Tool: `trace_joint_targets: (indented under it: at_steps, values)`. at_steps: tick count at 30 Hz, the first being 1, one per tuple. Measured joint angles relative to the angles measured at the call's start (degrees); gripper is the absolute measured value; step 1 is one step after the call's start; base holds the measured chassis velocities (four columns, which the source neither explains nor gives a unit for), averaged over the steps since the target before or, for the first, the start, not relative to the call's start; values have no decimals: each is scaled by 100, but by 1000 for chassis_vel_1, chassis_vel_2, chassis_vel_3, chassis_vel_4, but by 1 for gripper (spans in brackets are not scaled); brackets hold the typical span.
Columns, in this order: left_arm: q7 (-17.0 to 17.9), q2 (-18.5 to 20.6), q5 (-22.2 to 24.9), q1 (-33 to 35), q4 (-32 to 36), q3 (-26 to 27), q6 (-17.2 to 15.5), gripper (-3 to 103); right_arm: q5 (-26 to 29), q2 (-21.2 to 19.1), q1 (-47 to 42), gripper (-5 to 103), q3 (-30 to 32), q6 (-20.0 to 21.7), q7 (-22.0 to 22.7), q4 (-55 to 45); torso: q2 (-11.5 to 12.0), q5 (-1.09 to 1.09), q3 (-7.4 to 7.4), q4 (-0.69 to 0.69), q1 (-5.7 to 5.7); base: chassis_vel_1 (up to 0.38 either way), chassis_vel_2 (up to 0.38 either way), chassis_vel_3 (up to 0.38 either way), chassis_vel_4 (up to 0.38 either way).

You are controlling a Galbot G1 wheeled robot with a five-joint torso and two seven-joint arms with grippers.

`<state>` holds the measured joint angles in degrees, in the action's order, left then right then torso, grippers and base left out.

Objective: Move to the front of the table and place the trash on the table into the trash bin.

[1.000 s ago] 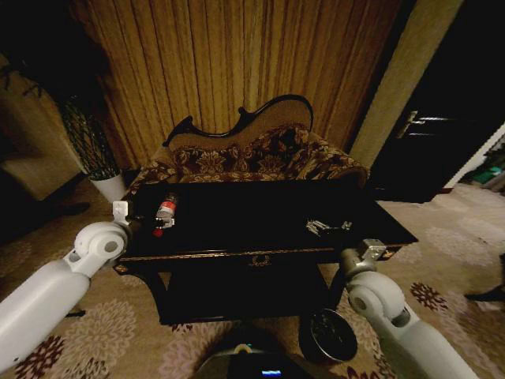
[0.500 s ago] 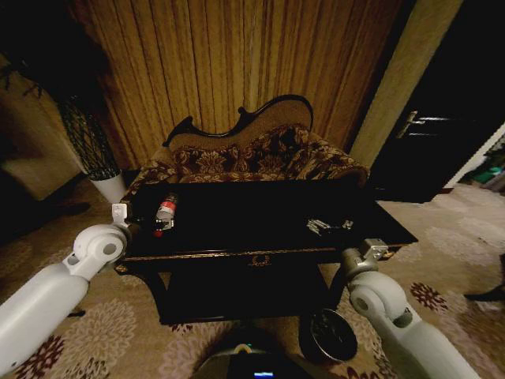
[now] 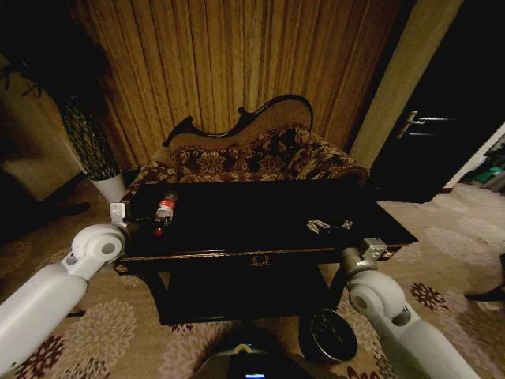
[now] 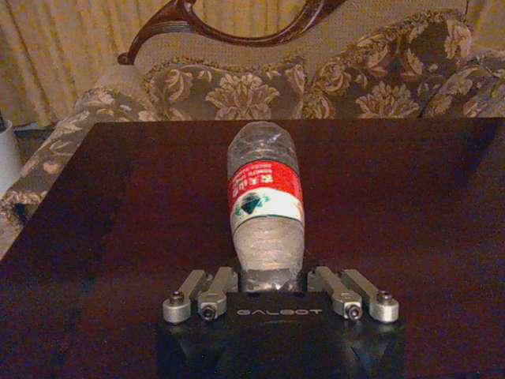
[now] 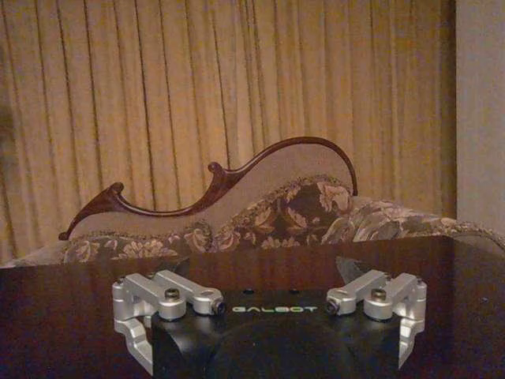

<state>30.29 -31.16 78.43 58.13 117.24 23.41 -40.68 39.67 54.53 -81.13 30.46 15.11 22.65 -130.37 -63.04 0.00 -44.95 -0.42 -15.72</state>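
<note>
Facing the table (image 3: 260, 254) from its front edge, we have both arms raised toward the glossy black top. Our left gripper (image 4: 276, 278) sits at the table's left end with its jaws closed on the cap end of the bottle (image 4: 265, 207), a clear plastic one with a red and white label, which lies on its side with its base pointing toward the patterned sofa (image 3: 252, 158). Our right gripper (image 5: 268, 298) hovers idle at the table's front right edge, jaws spread wide and empty. Its pale metal fingers show over the right part of the tabletop. The trash bin (image 3: 327, 335) stands on the carpet below the front right corner, just beside our right arm.

The grip looks narrow and near one end, though the dim light makes this hard to judge. We think the lift should be slow and level, since a thin bottle held this way could pivot or slip.
</note>
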Motion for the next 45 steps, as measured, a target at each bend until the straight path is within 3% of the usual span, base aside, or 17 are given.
trace_joint_targets:
  at_steps: [5,7,8,9,11,13,17,18,21,22,24,25,28,37,45]
  values:
    - [-208,7,-231,113,34,208,89,32,139,-46,71,100,-4,1,6,-107,0,0,0,0,0,0,0,0,0]
    - [-679,13,-726,286,51,449,342,32,346,-109,154,100,-5,9,15,-196,0,0,0,0,0,0,0,0,0]
    - [-679,13,-726,286,51,449,342,32,346,-109,154,100,-5,9,15,-196,0,0,0,0,0,0,0,0,0]
    - [-1098,16,-1060,435,65,637,559,32,501,-175,213,100,-8,14,18,-253,0,0,0,1,0,0,0,0,0]
    - [-2516,16,-2243,1049,133,1362,1543,32,1257,-473,414,100,-48,23,-22,-440,0,-1,0,1,0,0,0,0,0]
    - [-2655,16,-2356,1141,151,1457,1699,32,1321,-506,433,100,-56,17,-68,-451,0,0,0,1,0,0,0,0,0]
    - [-3342,49,-2892,1423,158,1757,2614,30,1748,-671,597,100,-193,-44,-373,-572,0,0,0,1,0,0,0,0,0]
    - [-3342,49,-2892,1423,158,1757,2614,30,1748,-671,597,100,-193,-44,-373,-572,0,0,0,1,0,0,0,0,0]
    - [-3825,203,-3295,1312,16,1596,3269,30,2076,-825,699,100,-302,-103,-720,-659,0,-1,0,0,0,0,0,0,0]
    - [-3825,203,-3295,1312,16,1596,3269,30,2076,-825,699,100,-302,-103,-720,-659,0,-1,0,0,0,0,0,0,0]
    - [-4066,357,-3486,1007,-116,1301,3684,30,2384,-973,834,100,-389,-126,-880,-698,0,-1,0,0,0,0,0,0,0]
    - [-4066,357,-3486,1007,-116,1301,3684,30,2384,-973,834,100,-389,-126,-880,-698,0,-1,0,0,0,0,0,0,0]
    - [-4171,476,-3515,283,-236,743,4087,30,2850,-1258,1363,100,-734,-154,-990,-605,0,1,0,-2,0,0,0,0,0]
    - [-4174,499,-3556,-281,-235,246,4183,30,3676,-1488,3005,100,-1650,-229,-1064,6,0,0,-1,1,-2,0,0,0,0]
    - [-4189,621,-3624,-689,-95,-399,4174,30,4119,-1074,4274,100,-2731,-299,-1276,699,1,0,-1,1,-1,0,0,0,0]
